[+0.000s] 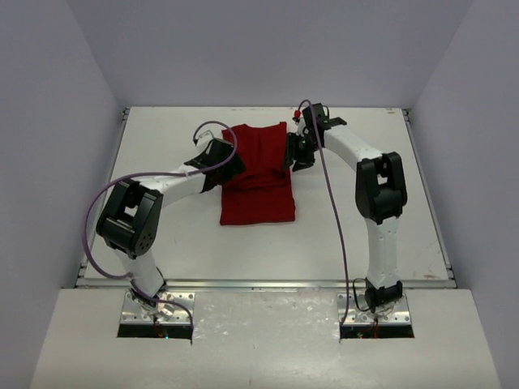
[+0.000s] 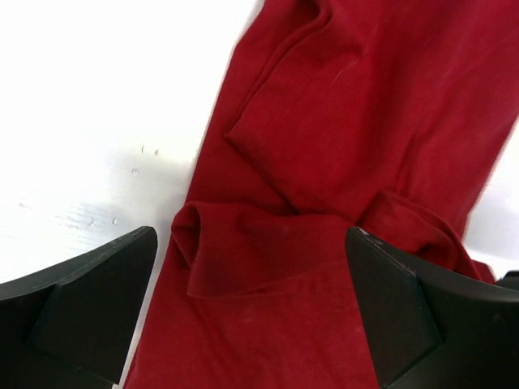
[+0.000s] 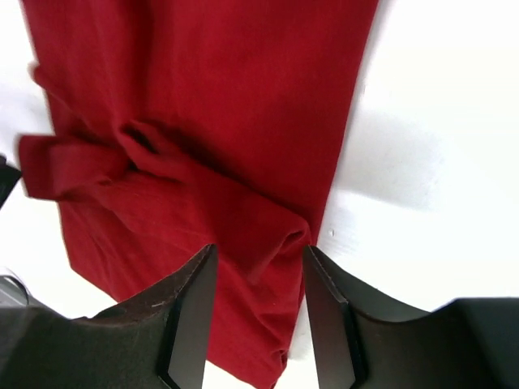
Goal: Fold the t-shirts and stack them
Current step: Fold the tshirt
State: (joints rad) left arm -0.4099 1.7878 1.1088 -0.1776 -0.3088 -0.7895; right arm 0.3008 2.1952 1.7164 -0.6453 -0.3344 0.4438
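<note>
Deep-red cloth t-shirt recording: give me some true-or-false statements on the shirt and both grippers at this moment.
1. The deep-red cloth t-shirt lies on the white table. True.
2. The left gripper is clamped shut. False: it stands wide open over the shirt's edge.
3. The right gripper sits at the shirt's right edge. True.
4. A second folded garment lies beside the shirt. False: only this one shirt is in view.
</note>
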